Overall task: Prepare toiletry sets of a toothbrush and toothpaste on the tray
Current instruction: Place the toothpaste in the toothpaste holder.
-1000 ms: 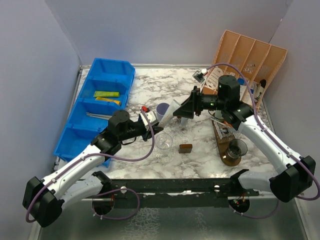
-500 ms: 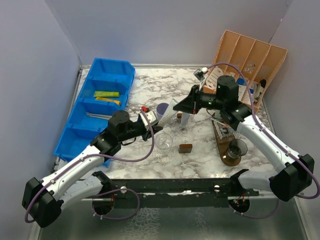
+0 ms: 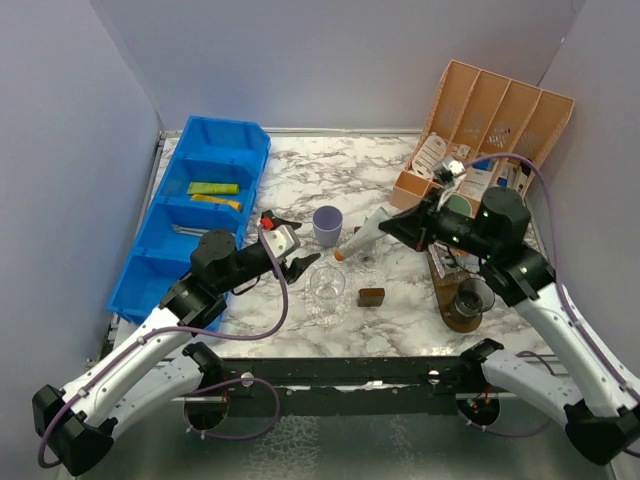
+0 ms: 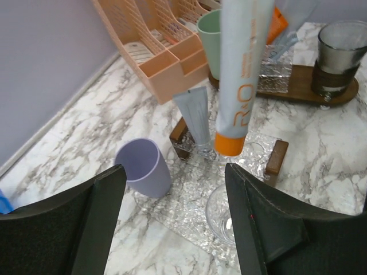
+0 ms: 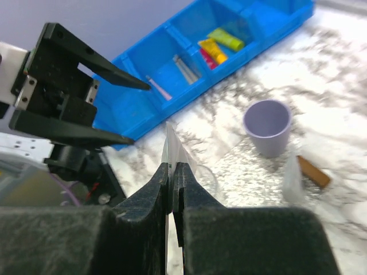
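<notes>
My right pincer (image 3: 398,222) is clamped on the flat end of the toothpaste tube (image 3: 362,237). The tube hangs slanted, orange cap down, over the middle of the bench near the clear cup (image 3: 327,285). My left pincer (image 3: 296,243) gapes wide, holding nothing.

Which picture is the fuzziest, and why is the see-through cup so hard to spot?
Right wrist view is fuzziest: the bench behind is a soft blur, though the right gripper, so near the lens, is sharp, pinching the orange-capped tube. Left wrist view: that tube's lettering is crisp, but the clear cup shows only as glints on the marble. Top view: even light, sharp all over.
</notes>
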`<state>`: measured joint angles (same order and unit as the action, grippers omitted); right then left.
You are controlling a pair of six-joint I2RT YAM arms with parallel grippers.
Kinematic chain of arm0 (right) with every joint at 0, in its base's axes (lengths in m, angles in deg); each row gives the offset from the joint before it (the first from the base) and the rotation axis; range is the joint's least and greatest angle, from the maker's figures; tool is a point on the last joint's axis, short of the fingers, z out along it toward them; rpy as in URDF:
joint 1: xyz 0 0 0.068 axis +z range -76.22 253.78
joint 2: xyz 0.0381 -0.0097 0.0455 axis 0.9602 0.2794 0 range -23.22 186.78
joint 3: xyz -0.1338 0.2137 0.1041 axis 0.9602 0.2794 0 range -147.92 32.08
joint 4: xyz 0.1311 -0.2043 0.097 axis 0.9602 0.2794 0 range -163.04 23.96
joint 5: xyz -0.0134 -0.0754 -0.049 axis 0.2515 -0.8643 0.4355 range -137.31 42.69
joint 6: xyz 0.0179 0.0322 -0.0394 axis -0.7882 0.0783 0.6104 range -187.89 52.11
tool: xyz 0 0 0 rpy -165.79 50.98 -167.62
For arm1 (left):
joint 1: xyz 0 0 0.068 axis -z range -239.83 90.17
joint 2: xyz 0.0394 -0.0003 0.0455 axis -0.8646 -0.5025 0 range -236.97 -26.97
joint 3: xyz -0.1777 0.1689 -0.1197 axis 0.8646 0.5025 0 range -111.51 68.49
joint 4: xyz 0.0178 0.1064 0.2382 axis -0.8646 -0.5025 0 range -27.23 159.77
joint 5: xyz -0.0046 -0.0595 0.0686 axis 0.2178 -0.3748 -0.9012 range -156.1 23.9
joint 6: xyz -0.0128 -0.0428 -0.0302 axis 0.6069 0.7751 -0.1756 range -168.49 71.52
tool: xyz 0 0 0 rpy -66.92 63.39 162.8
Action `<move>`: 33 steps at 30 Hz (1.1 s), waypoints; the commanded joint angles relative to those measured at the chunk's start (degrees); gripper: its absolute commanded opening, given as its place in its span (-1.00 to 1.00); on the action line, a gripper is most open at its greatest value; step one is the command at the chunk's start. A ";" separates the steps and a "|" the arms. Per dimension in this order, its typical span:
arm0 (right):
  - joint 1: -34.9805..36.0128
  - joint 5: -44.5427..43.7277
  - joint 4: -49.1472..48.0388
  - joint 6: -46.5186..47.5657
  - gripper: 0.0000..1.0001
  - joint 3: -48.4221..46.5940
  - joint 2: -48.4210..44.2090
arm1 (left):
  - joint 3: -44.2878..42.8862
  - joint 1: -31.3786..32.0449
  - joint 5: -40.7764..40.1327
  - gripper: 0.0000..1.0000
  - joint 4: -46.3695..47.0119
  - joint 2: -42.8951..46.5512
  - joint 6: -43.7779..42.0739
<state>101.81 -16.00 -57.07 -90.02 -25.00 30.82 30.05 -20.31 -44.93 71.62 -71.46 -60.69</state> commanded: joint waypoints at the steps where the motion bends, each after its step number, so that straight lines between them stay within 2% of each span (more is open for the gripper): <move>1: 0.17 -9.60 6.30 11.44 -0.99 2.23 -9.57 | 1.47 0.18 -8.87 0.47 3.17 4.04 -0.35; 8: 0.13 -13.82 4.70 23.70 -0.99 10.86 -21.43 | 5.98 -0.32 -23.01 0.70 8.16 11.94 0.39; 11: 0.17 -9.59 3.52 29.42 -0.98 13.42 -21.71 | 7.16 -0.35 -27.54 0.77 9.08 13.83 0.45; 15: 0.15 -1.99 6.50 37.05 -0.99 12.80 -17.67 | 7.80 -0.33 -31.47 0.82 9.45 14.93 0.43; 21: 0.18 -2.38 7.45 43.33 -0.99 13.14 -14.30 | 7.71 -0.33 -32.08 0.84 9.44 14.84 0.26; 26: 0.16 3.61 6.42 44.54 -0.99 14.06 -12.97 | 7.73 -0.33 -31.88 0.84 9.34 14.53 0.28; 33: 0.12 5.91 6.12 44.66 -0.99 16.18 -13.44 | 7.73 -0.35 -31.81 0.84 9.33 14.46 0.29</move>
<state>101.81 -14.12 -48.64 -46.57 -9.41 18.14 37.46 -20.44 -75.64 79.20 -57.14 -60.65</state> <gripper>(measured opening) 0.035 0.917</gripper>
